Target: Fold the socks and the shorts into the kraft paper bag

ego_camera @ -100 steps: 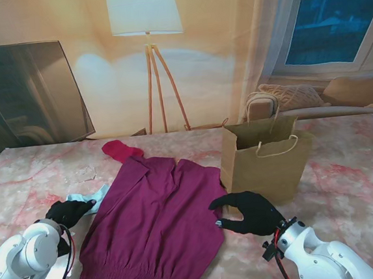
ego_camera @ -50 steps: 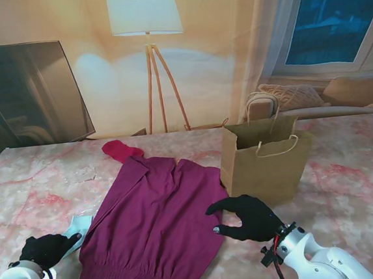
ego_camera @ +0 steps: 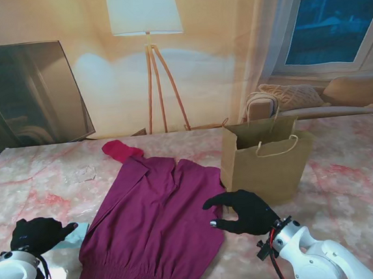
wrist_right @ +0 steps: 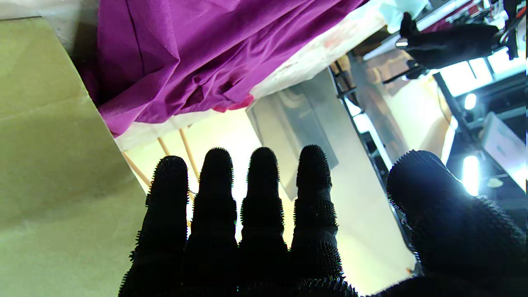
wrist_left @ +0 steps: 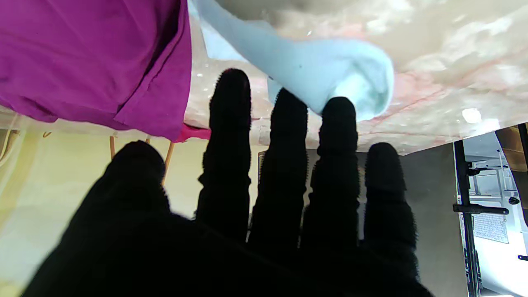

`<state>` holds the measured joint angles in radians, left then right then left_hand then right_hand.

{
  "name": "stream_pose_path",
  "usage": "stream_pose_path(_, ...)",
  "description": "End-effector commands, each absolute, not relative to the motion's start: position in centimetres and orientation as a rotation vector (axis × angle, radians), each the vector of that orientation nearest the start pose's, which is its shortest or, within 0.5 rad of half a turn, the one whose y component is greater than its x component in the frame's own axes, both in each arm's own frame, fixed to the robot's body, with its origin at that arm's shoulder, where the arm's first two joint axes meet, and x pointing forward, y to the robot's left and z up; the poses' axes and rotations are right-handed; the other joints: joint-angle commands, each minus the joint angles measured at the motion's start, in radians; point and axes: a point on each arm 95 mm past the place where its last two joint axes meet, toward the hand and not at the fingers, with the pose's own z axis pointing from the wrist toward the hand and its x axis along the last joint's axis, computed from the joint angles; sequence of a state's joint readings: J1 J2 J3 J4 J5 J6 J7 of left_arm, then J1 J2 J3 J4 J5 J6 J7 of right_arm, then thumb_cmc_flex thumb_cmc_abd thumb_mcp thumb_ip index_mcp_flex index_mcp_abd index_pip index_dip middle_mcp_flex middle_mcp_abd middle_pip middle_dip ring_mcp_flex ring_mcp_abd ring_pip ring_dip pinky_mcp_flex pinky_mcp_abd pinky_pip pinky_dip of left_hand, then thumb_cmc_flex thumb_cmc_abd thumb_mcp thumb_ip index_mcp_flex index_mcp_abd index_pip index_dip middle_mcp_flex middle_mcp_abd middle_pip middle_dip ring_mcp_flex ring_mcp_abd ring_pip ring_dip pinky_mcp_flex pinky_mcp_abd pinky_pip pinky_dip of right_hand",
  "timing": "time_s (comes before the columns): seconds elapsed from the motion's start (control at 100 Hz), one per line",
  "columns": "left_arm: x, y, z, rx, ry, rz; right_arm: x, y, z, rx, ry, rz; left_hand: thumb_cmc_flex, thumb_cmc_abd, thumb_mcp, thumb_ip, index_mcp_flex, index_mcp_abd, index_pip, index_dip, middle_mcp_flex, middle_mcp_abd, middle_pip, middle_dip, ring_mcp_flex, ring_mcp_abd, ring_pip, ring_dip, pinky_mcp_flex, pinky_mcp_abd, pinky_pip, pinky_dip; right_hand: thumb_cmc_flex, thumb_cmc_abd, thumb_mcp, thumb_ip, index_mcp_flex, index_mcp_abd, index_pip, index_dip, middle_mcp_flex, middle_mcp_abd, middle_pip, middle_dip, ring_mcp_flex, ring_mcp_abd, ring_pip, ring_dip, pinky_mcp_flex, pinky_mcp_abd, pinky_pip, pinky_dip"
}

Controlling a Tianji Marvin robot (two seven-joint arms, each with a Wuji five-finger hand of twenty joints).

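Currently, stand view: shorts (ego_camera: 156, 226) lie flat mid-table, unfolded, waistband at the near edge. Bag (ego_camera: 265, 162) stands upright just right of them, mouth open. Red sock (ego_camera: 121, 149) sits at the far end, touching the shorts' far corner. Blue sock (ego_camera: 76, 233) is on the near left, just beside the shorts, mostly hidden by the left hand (ego_camera: 37, 235). Right hand (ego_camera: 242, 213) hovers over the shorts' right edge, near the bag's base, fingers curled loosely, thumb apart, holding nothing. Left wrist view: fingers (wrist_left: 229, 136) straight and spread, empty; two fingertips overlap the blue sock, but I can't tell if they touch it. Shorts' hem is beside it. Right wrist view: fingers (wrist_right: 262, 194) extended side by side, thumb wide, nothing held; bag wall on one side, rumpled shorts edge ahead. Risks, as I judge them: right hand is close to the bag, so a sweep to grab the shorts edge could knock the bag over or shove it away. Left hand pinching flat could snag the shorts' hem along with the sock. Nothing folded or bagged yet.
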<state>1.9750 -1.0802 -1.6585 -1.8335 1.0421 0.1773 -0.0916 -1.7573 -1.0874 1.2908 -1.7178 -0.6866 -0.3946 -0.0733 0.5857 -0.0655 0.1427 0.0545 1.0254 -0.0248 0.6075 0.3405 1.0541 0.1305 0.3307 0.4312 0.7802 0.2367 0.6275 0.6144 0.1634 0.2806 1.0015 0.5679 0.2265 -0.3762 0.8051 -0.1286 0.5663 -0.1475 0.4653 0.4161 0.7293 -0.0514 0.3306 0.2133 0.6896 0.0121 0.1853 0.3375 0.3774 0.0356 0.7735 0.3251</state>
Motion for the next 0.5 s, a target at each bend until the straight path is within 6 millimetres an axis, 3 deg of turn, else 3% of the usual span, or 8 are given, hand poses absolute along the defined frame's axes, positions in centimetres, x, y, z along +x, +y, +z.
stream_pose_path(0.0, 32.3, 14.0, -31.0, -1.436, 1.250, -1.038, 34.0, 1.7, -32.2, 1.302, 1.457, 2.046, 0.019, -0.014, 0.036, -0.013, 0.067, -0.018, 0.057, -0.004, 0.014, -0.028, 0.015, 0.025, 0.000, 0.005, 0.022, 0.028, -0.009, 0.029, 0.023, -0.017, -0.010, 0.021, -0.014, 0.051, -0.014, -0.011, -0.001, 0.005, 0.001, 0.005, 0.004, 0.009, -0.001, -0.009, 0.005, 0.004, -0.009, -0.004, 0.025, -0.013)
stream_pose_path(0.23, 32.5, 13.7, -30.4, -1.484, 1.305, -0.972, 34.9, 1.5, -32.8, 1.343, 1.458, 2.032, 0.043, -0.011, 0.063, -0.025, 0.124, 0.016, 0.144, -0.015, -0.155, -0.027, -0.071, -0.003, -0.113, -0.011, -0.054, 0.055, -0.030, 0.005, 0.017, -0.008, -0.008, 0.022, -0.016, 0.051, -0.006, -0.017, 0.003, 0.007, 0.000, 0.007, 0.003, 0.008, -0.002, -0.004, 0.006, 0.006, -0.013, -0.002, 0.026, -0.012)
stream_pose_path(0.32, 32.2, 13.8, -30.1, -1.492, 1.307, -0.942, 35.0, 1.6, -32.9, 1.347, 1.455, 2.033, 0.053, -0.006, 0.058, -0.029, 0.136, 0.041, 0.194, -0.011, -0.197, -0.013, -0.114, -0.056, -0.076, -0.011, -0.059, 0.059, -0.002, 0.005, 0.032, 0.008, -0.008, 0.021, -0.016, 0.051, -0.005, -0.018, 0.004, 0.008, 0.001, 0.006, 0.004, 0.009, -0.001, -0.003, 0.008, 0.008, -0.012, 0.000, 0.028, -0.011)
stream_pose_path(0.43, 31.8, 14.0, -30.1, -1.496, 1.314, -0.928, 35.1, 1.7, -33.0, 1.351, 1.456, 2.035, 0.031, 0.014, -0.002, -0.010, -0.005, 0.053, 0.088, -0.017, -0.244, 0.029, -0.147, -0.146, 0.046, -0.031, -0.118, -0.071, 0.139, -0.031, 0.073, -0.023, -0.009, 0.023, -0.016, 0.051, -0.005, -0.017, 0.004, 0.008, 0.001, 0.007, 0.004, 0.009, -0.001, 0.001, 0.009, 0.010, -0.012, 0.002, 0.030, -0.009)
stream_pose_path(0.47, 31.7, 14.0, -30.3, -1.506, 1.308, -0.933, 35.1, 1.7, -33.0, 1.352, 1.457, 2.036, 0.032, 0.016, -0.016, -0.002, -0.079, 0.056, -0.013, -0.026, -0.238, 0.032, -0.138, -0.153, 0.065, -0.032, -0.112, -0.099, 0.172, -0.037, 0.083, -0.034, -0.009, 0.024, -0.016, 0.051, -0.005, -0.016, 0.004, 0.008, 0.002, 0.007, 0.005, 0.009, 0.000, 0.003, 0.010, 0.011, -0.011, 0.003, 0.031, -0.009)
stream_pose_path(0.49, 31.6, 14.1, -30.4, -1.510, 1.304, -0.936, 35.1, 1.8, -33.0, 1.353, 1.456, 2.036, 0.029, 0.017, -0.022, 0.000, -0.155, 0.056, -0.091, -0.042, -0.232, 0.034, -0.134, -0.155, 0.094, -0.034, -0.092, -0.102, 0.208, -0.039, 0.107, -0.031, -0.009, 0.024, -0.016, 0.051, -0.006, -0.014, 0.004, 0.008, 0.002, 0.007, 0.005, 0.009, 0.001, 0.002, 0.011, 0.012, -0.012, 0.003, 0.031, -0.008)
